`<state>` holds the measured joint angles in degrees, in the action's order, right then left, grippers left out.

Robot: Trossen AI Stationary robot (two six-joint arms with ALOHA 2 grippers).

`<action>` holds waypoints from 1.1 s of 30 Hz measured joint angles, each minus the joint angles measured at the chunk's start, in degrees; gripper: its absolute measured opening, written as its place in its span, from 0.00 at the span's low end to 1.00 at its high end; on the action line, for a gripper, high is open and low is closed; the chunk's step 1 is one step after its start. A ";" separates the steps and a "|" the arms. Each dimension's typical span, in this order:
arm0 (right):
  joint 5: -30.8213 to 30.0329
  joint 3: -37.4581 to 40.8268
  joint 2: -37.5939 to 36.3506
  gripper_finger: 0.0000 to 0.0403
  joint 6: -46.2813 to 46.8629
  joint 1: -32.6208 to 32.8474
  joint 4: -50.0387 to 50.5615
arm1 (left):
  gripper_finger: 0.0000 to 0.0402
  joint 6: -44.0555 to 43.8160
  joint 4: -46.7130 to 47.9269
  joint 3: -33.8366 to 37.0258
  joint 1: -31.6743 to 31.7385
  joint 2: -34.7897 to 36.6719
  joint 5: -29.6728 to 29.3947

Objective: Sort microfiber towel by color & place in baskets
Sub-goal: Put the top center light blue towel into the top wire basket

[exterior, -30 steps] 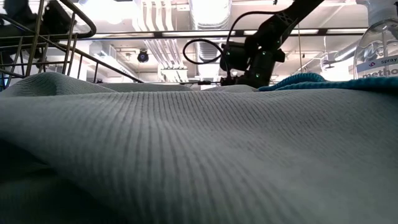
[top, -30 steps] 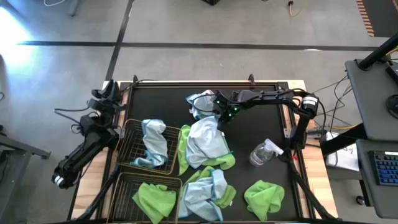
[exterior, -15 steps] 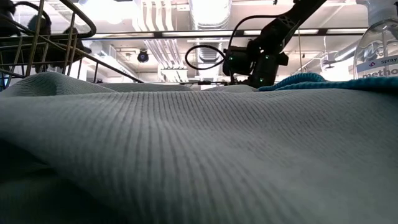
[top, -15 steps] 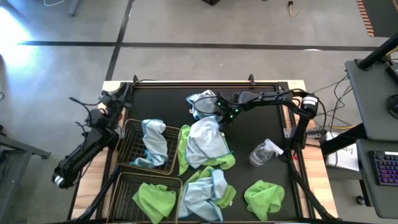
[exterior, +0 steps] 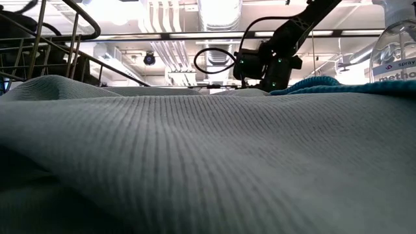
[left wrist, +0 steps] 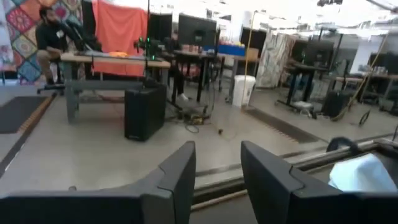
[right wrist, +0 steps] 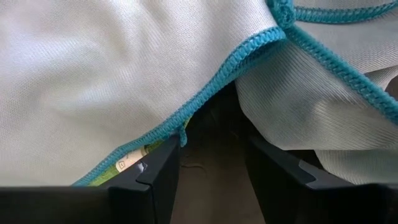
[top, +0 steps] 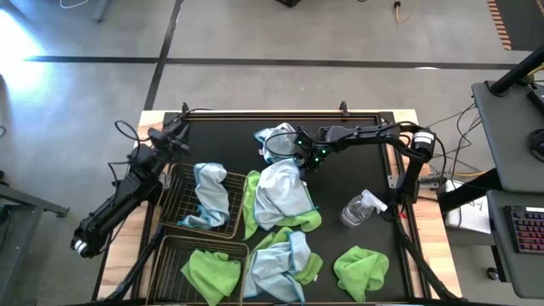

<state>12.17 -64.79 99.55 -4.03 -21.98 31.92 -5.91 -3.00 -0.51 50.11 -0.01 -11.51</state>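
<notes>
Pale blue-white and lime green microfiber towels lie across the black table. One pale towel is at the far middle, and another lies on a green one. A mixed heap and a green towel lie near the front. The far basket holds a pale towel; the near basket holds a green one. My right gripper is open, tipped down just over the middle pale towel. My left gripper is open and level at the far left, with nothing between its fingers. My right gripper comes slanting down from the table's right at the pale towel's teal-stitched edge. That edge runs right by one fingertip. Whether the finger touches it I cannot tell. The towel lies slack on the cloths beneath.
A clear spray bottle lies on the table at the right, between the towels and my right arm's base. In the low view a pale towel fills the foreground. A person sits at a desk in the room beyond.
My left gripper has tipped down from pointing upward to level and has swung toward the table's far edge and right, beside the far basket; its fingers stay open. The towels have kept their places.
</notes>
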 joint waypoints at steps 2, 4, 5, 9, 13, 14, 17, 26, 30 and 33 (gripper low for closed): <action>0.00 0.00 0.00 0.42 0.00 0.00 -0.12 | 0.28 0.00 -0.03 0.00 0.00 -0.15 0.07; 0.01 0.01 0.00 0.42 0.00 0.02 -0.41 | 0.28 0.01 -0.02 0.00 0.02 -0.15 0.07; 0.01 0.02 0.00 0.42 0.00 0.00 -0.70 | 0.28 0.00 -0.17 0.00 0.02 -0.02 0.07; 0.01 0.02 0.00 0.42 -0.02 0.00 -0.96 | 0.28 0.02 -3.52 0.00 0.02 0.02 0.05; 0.01 0.02 0.00 0.42 -0.28 0.02 -1.15 | 0.28 0.02 -3.08 -0.77 -0.02 0.00 0.05; 0.01 0.02 0.00 0.42 -0.28 0.01 -1.30 | 0.28 0.02 -3.43 -1.17 -0.02 0.02 0.03; 0.01 0.02 0.00 0.42 -0.31 0.02 -2.31 | 0.28 0.02 -3.47 -1.63 -0.02 -0.11 0.03; 0.01 0.02 0.00 0.42 0.09 0.00 -4.35 | 0.28 0.02 -3.46 -2.25 -0.02 -0.18 0.04; 0.01 0.02 0.00 0.42 -0.45 0.00 -4.39 | 0.28 2.38 -3.43 -2.25 -0.02 -0.26 0.04; 0.01 0.02 0.00 0.42 -0.46 0.06 -4.42 | 0.28 3.92 -3.42 -2.25 -0.02 -0.26 0.04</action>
<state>12.19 -64.77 99.55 -4.49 -21.92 27.50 -1.99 -6.42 -2.76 50.09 -0.27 -11.47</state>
